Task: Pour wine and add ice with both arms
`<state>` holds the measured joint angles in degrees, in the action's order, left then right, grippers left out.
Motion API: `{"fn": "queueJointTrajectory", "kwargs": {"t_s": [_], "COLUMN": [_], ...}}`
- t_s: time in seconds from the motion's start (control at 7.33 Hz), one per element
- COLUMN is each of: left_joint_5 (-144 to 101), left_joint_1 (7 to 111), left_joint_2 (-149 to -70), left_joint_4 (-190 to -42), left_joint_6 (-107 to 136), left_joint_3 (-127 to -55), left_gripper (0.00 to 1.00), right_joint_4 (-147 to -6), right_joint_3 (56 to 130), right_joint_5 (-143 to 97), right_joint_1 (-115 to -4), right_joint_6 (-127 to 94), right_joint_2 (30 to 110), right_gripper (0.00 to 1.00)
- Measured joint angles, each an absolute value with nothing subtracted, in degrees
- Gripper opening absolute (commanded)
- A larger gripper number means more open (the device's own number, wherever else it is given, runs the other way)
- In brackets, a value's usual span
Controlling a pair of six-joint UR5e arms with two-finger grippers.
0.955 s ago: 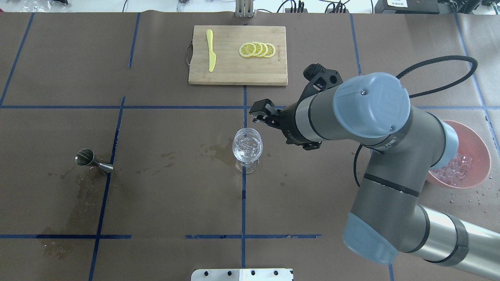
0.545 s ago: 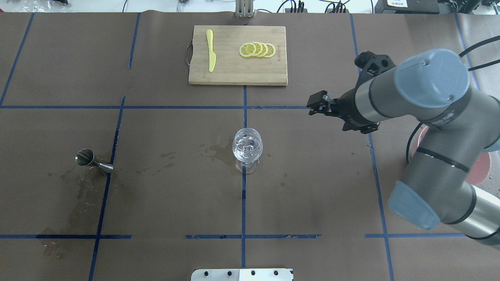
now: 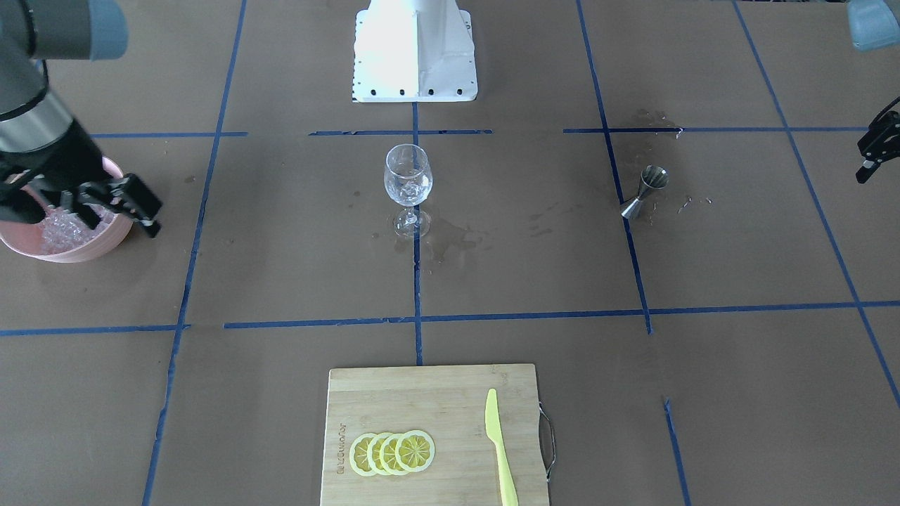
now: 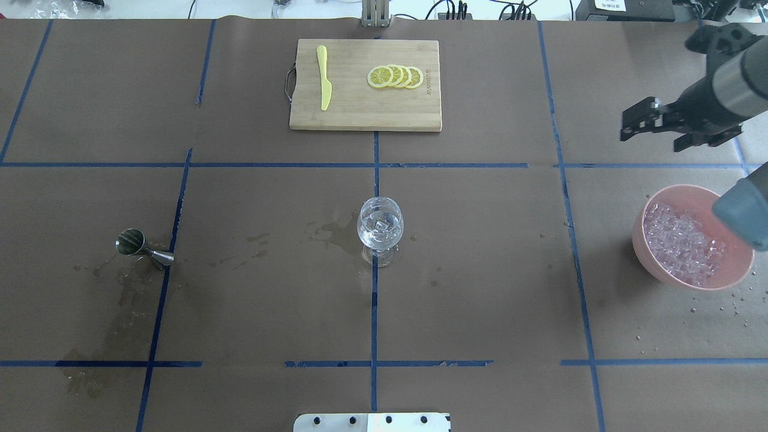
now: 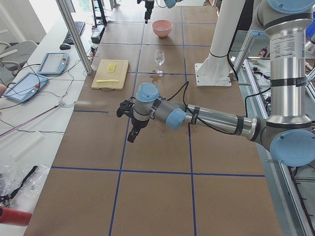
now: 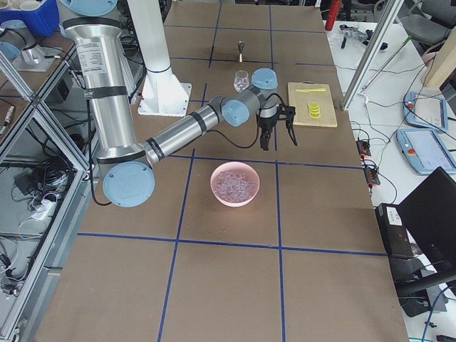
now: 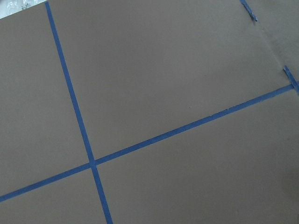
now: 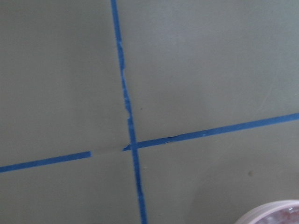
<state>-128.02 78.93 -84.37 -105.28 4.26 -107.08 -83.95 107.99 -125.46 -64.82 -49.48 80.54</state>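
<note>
Ice [image 4: 684,245] — in pink bowl [image 4: 638,243], near right gripper [image 4: 626,126].

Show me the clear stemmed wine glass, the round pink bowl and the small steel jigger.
clear stemmed wine glass [image 4: 380,227], overhead view, on its bowl.
round pink bowl [image 4: 690,195], overhead view, on its bare inner wall.
small steel jigger [image 4: 146,249], overhead view, on its waist.

Table [image 4: 480,270]: brown paper cover, gridded with blue tape [image 4: 374,312]. It bore a wine glass [image 4: 380,231] at centre, a jigger [image 4: 144,248], a bamboo cutting board [image 4: 360,111], a pink bowl [image 4: 684,193] and wet stains [image 4: 336,231].
</note>
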Motion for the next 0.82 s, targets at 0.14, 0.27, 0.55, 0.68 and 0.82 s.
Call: {"fn": "queueJointTrajectory", "kwargs": {"t_s": [0.14, 0.27, 0.55, 0.68, 0.82], "left_joint_5": [-128.2, -129.6, -135.3, -136.9, -137.5], "left_joint_1": [80.9, 83.2, 85.0, 85.2, 85.1], "left_joint_2": [-86.4, -87.9, -88.1, -87.7, -87.5], "left_joint_4": [-99.8, -95.3, -91.8, -91.6, -91.7], "left_joint_6": [0.2, -2.9, -4.7, -4.7, -4.6], "left_joint_3": [-106.1, -104.1, -102.2, -102.1, -102.0], "left_gripper": [1.0, 1.0, 1.0, 1.0, 1.0], "right_joint_4": [-84.2, -84.4, -87.2, -90.9, -93.7], "right_joint_3": [104.4, 101.1, 98.5, 98.6, 99.1], "right_joint_5": [-128.5, -130.8, -132.4, -133.0, -133.3], "right_joint_1": [-70.5, -74.7, -79.2, -80.7, -81.6], "right_joint_6": [-40.4, -31.7, -17.6, -11.4, -7.7], "right_joint_2": [81.2, 82.2, 84.7, 84.9, 84.7], "right_gripper": [1.0, 1.0, 1.0, 1.0, 1.0]}}
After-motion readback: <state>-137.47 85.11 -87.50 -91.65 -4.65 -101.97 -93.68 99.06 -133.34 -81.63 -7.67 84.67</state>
